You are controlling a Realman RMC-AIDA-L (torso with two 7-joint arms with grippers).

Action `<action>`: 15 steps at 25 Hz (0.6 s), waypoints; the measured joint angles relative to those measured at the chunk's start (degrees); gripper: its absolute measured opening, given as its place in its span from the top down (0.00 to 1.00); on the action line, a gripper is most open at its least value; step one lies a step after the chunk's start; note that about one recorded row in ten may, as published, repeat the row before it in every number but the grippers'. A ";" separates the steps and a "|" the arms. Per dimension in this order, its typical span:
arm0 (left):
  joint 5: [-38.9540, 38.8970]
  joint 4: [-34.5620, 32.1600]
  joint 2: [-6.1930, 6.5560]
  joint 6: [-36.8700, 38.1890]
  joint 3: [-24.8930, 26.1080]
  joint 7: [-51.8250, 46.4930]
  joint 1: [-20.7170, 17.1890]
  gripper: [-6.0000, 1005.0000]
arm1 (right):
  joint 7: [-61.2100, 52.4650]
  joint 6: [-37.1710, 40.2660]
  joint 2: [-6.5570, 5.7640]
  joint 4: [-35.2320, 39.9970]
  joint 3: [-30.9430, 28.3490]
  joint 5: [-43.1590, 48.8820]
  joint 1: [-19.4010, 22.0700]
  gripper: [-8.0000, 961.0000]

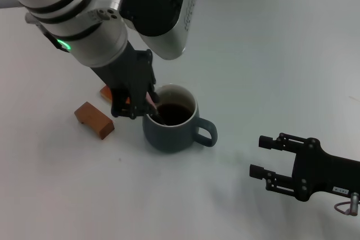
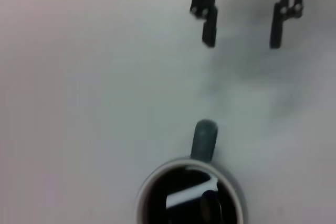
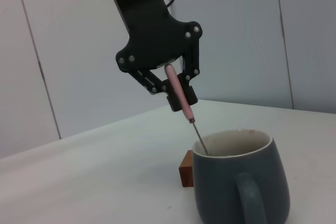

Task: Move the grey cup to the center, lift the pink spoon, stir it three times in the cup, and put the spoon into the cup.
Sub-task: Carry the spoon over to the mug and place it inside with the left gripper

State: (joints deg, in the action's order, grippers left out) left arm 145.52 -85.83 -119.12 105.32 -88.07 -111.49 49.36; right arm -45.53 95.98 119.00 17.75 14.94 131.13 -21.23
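**Inspector:** Where is the cup (image 1: 170, 121)?

**Assistant:** In the head view it stands on the white table (image 1: 264, 54) just left of the frame's centre, upright, handle pointing toward the lower right. Its inside looks dark there; the right wrist view shows a pale inner wall above the grey body.

**Inspector:** And the spoon (image 3: 179, 98)?

**Assistant:** Held by the left gripper (image 1: 139, 105), which hangs over the cup's left rim in the head view. Its fingers are clamped on the pink handle. The spoon is tilted — the metal stem runs down past the rim into the cup, and the bowl end is hidden inside.

**Inspector:** Right arm?

**Assistant:** The right gripper (image 1: 263, 156) sits low at the lower right of the head view, well apart from the cup, fingers spread and holding nothing. The left wrist view shows it at the upper right of its frame, beyond the cup's handle.

**Inspector:** Anything else on the table?

**Assistant:** Two brown blocks — one (image 1: 94, 120) left of the cup, the other (image 1: 108, 92) mostly hidden behind the left gripper.
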 joint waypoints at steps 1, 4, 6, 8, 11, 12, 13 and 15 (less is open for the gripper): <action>-0.45 0.00 -0.01 -0.05 0.00 0.05 0.03 0.86 | 0.00 0.00 0.00 0.00 0.00 0.00 0.00 0.30; -1.00 0.35 -0.03 -1.10 -0.07 0.25 0.06 0.86 | 0.00 -0.01 0.02 -0.07 0.00 0.00 -0.02 0.30; -0.99 0.52 -0.03 -1.40 -0.14 0.25 0.08 0.86 | 0.00 -0.01 0.07 -0.09 0.00 0.00 -0.04 0.30; -0.70 1.14 -0.04 -3.19 -0.82 0.20 0.11 0.86 | 0.00 -0.01 0.09 -0.09 0.00 0.00 -0.04 0.30; 0.52 1.98 -0.06 -5.33 -1.85 -0.10 0.15 0.86 | 0.00 -0.01 0.09 -0.09 0.00 0.00 -0.13 0.30; 1.12 2.50 -0.06 -5.73 -2.01 -0.23 0.24 0.86 | 0.00 -0.01 0.09 -0.09 0.00 0.00 -0.13 0.30; 1.45 2.82 -0.06 -5.93 -2.09 -0.31 0.32 0.86 | 0.00 -0.01 0.09 -0.11 0.00 0.00 -0.19 0.30; 3.17 4.21 -0.06 -5.78 -1.89 -1.05 1.17 0.86 | 0.00 -0.01 0.12 -0.16 0.00 0.00 -0.30 0.30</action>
State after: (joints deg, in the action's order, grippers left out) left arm 148.70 -81.62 -119.18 99.55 -89.95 -112.54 50.53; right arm -45.53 95.96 119.12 17.59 14.94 131.13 -21.53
